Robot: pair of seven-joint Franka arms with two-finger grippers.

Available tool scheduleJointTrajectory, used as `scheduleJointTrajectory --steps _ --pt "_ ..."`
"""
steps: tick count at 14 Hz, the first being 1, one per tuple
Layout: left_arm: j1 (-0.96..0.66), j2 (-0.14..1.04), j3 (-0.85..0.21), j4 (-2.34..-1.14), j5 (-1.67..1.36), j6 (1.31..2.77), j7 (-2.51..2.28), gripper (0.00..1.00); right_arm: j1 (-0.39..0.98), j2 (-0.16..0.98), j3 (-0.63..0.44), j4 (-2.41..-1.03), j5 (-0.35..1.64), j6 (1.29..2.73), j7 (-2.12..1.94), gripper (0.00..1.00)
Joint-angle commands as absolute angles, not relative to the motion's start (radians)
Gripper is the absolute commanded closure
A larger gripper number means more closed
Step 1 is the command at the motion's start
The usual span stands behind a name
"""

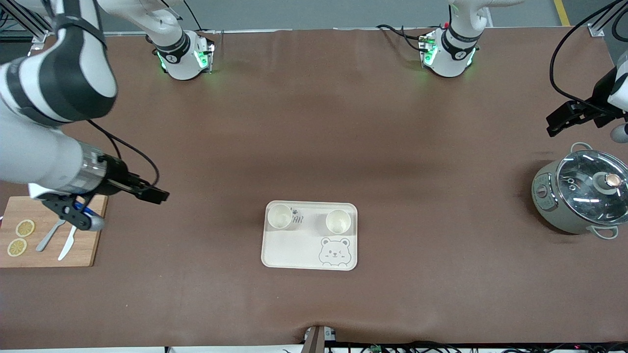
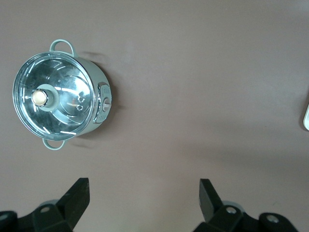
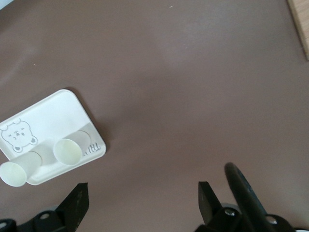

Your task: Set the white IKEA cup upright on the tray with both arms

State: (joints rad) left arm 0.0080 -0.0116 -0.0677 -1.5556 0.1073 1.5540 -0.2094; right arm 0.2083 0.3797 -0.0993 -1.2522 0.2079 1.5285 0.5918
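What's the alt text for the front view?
A cream tray at mid-table holds two upright white cups along its edge nearest the robots. The right pincer hangs open over bare table beside a wooden cutting board bearing lemon slices and cutlery, while the left pincer hangs open above a glass-lidded pot.

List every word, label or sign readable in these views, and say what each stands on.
Grey lettering on the tray, beside a paw print between the two cups: partly hidden by a cup, the rest too blurred to quote. Below it is a bear face, a picture and not text.
Markings on the pot's front panel: too small to read.
Round marks on the arm bases: unreadable.
Nothing else bears text.
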Motion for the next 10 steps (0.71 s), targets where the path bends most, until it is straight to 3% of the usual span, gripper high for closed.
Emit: scheduleJointTrajectory --steps 1,10 --pt "0.011 -0.034 -0.063 -1.568 0.101 1.560 -0.190 0.00 0.146 0.249 -0.080 -1.384 0.184 1.510 0.464 0.00" --pt "0.011 -0.040 -0.060 -1.554 0.101 1.548 -0.193 0.00 -0.008 0.111 -0.080 -1.394 0.046 1.402 -0.023 0.00"
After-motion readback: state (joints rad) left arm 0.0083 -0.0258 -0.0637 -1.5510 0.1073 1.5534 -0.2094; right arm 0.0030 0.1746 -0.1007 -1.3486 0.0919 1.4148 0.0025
